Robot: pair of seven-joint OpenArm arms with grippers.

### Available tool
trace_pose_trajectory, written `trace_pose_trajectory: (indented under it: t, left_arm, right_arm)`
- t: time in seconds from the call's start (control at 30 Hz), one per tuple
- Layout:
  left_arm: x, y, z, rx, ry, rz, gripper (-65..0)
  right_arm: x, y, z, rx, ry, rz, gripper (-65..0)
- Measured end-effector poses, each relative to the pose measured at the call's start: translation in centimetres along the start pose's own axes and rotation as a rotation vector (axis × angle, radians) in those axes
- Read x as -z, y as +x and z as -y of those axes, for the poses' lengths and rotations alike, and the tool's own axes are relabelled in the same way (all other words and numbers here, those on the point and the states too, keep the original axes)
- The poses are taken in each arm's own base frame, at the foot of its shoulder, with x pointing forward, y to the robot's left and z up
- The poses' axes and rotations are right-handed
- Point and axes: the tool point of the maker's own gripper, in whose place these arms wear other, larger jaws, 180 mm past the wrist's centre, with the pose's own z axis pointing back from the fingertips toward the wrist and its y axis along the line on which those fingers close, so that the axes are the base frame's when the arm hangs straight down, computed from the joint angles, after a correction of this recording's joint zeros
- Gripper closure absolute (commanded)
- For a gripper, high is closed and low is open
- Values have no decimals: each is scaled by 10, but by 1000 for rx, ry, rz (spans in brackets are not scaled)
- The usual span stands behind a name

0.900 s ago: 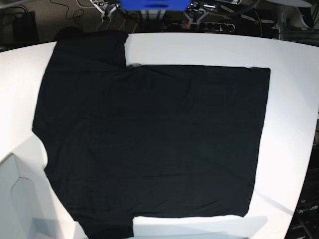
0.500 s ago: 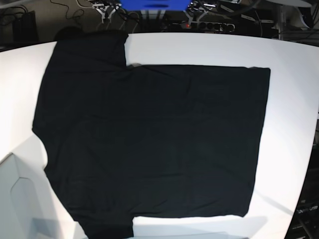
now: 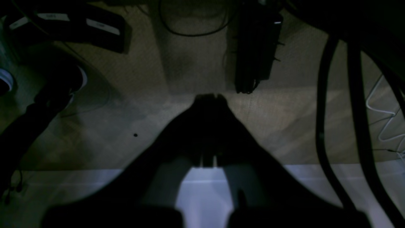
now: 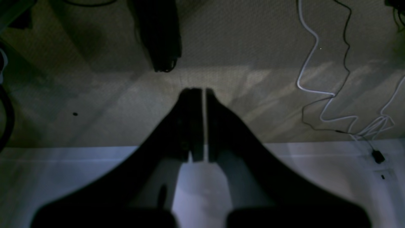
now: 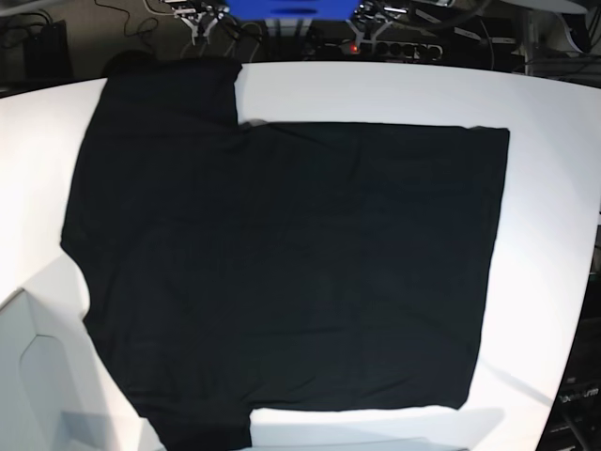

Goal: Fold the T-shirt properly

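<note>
The black T-shirt [image 5: 282,272] lies spread flat on the white table [image 5: 545,235] in the base view. Its plain side is up, and no print or tag shows. One sleeve points to the far left [image 5: 169,94], the other to the near left [image 5: 202,434], and the hem is on the right. My left gripper [image 3: 208,96] is shut and empty, hanging over the floor beyond the table edge. My right gripper [image 4: 204,91] is shut with a hairline gap and is also empty over the floor. Neither touches the shirt.
Both wrist views show carpet floor, with the white table edge [image 3: 202,190] below the fingers. White cables [image 4: 316,79] and a dark power strip [image 3: 256,47] lie on the floor. A blue box [image 5: 291,7] and wiring sit behind the table.
</note>
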Motion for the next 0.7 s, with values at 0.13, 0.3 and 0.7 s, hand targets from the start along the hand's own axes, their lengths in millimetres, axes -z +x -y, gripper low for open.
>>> trace_pose_trajectory:
  t: [0.13,0.3,0.7]
  left_arm:
    - [-2,-10,-5,2,6,23,0]
    - [-18,-23,-33,18,52,113,0]
    - [-115,-20,-68,93,66,383,0]
  right_arm:
    - [-4,-11,2,1,-2,35,0]
    - [-18,-30,5,-2,-3,81,0]
    - [-116,-26,17,-14,-19,329,0]
